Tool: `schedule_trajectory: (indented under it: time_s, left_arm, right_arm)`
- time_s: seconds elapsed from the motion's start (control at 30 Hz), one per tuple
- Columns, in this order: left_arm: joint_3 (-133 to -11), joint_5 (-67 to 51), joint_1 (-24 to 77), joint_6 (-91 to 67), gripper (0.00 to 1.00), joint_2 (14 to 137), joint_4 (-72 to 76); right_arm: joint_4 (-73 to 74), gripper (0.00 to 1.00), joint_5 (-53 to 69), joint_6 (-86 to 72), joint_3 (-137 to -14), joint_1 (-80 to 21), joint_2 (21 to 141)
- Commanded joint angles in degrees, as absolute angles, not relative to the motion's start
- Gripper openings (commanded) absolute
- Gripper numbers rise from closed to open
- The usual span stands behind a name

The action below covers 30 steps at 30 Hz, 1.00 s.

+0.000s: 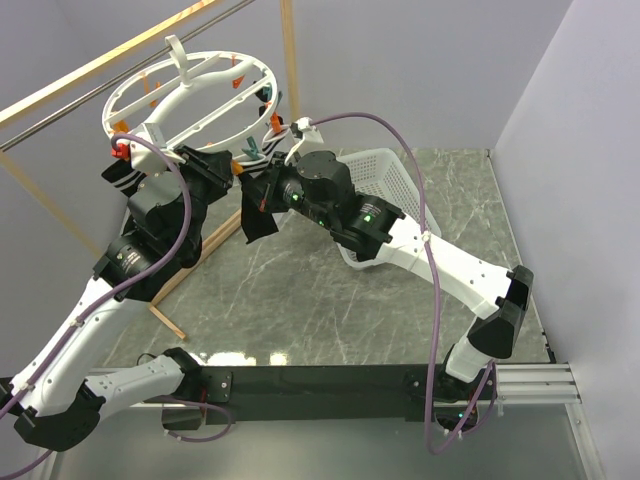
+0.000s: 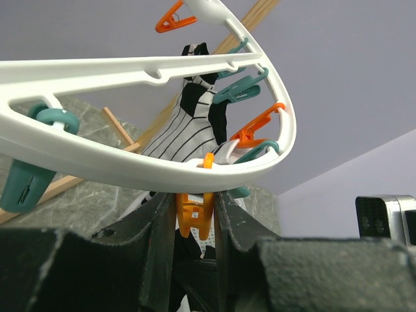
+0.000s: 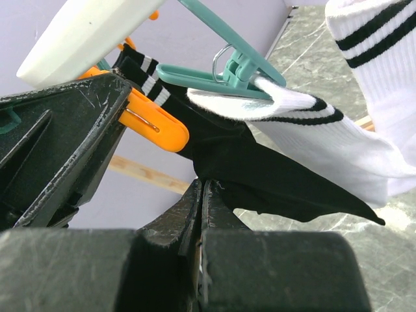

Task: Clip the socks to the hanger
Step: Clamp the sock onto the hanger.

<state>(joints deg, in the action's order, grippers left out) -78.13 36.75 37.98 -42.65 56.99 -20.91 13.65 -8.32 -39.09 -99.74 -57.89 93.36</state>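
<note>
The white ring hanger [image 1: 190,100] hangs from a rail at the back left; its rim crosses the left wrist view [image 2: 130,162]. My left gripper [image 2: 194,198] is under the rim, shut on an orange clip [image 2: 194,218] and squeezing it. My right gripper [image 3: 203,185] is shut on a black sock [image 3: 260,169] and holds it up against that orange clip [image 3: 156,123]. The sock's striped cuff lies by the clip's mouth; whether the clip grips it is unclear. In the top view the black sock [image 1: 258,222] hangs between both grippers.
A teal clip [image 3: 221,75] holds a white sock with black stripes [image 3: 312,123]. Another striped sock [image 1: 125,175] hangs on the ring's left. A white mesh basket [image 1: 385,190] stands behind the right arm. Wooden frame bars [image 1: 200,255] stand under the hanger.
</note>
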Motion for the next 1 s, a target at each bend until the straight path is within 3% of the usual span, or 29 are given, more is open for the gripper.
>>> schedule_trajectory:
  time_s: [0.0, 0.97]
  left_arm:
    - [-78.66, 37.97, 38.14, -41.66, 0.11, 56.34, -18.54]
    - [-77.7, 37.62, 38.14, -40.87, 0.11, 56.16, -18.54]
  right_arm:
    - [11.34, 0.0, -8.7, -38.58, -101.51, -58.36, 93.16]
    - [9.14, 0.0, -8.35, -37.97, -102.66, -58.62, 93.34]
